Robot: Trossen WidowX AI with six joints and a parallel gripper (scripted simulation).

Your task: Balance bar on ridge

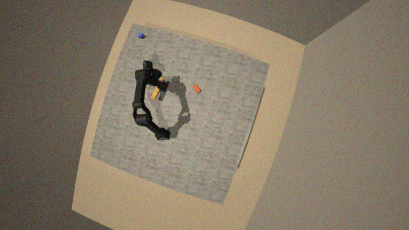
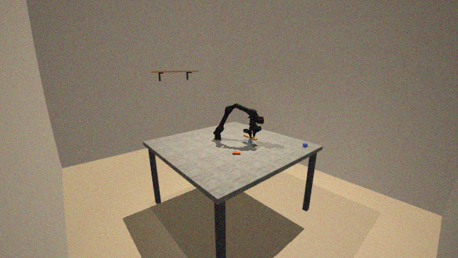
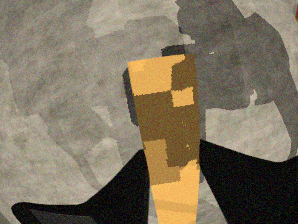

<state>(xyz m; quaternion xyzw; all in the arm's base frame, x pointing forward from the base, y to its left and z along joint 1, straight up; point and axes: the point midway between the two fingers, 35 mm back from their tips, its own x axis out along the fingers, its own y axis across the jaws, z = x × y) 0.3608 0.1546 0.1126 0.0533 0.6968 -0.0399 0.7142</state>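
Note:
The orange-yellow bar is held above the table, running lengthwise away from the wrist camera. My gripper is shut on the bar, one dark finger on each side of it. The blue-grey ridge stands on the table directly under the bar in the exterior view. It is mostly hidden by the bar and arm in the other views. Whether the bar touches the ridge is too small to tell. The bar looks close to level, but its exact tilt is unclear.
A red-orange block lies on the table, a short way from the gripper. A small blue object is near a table corner. The arm casts shadows around the bar.

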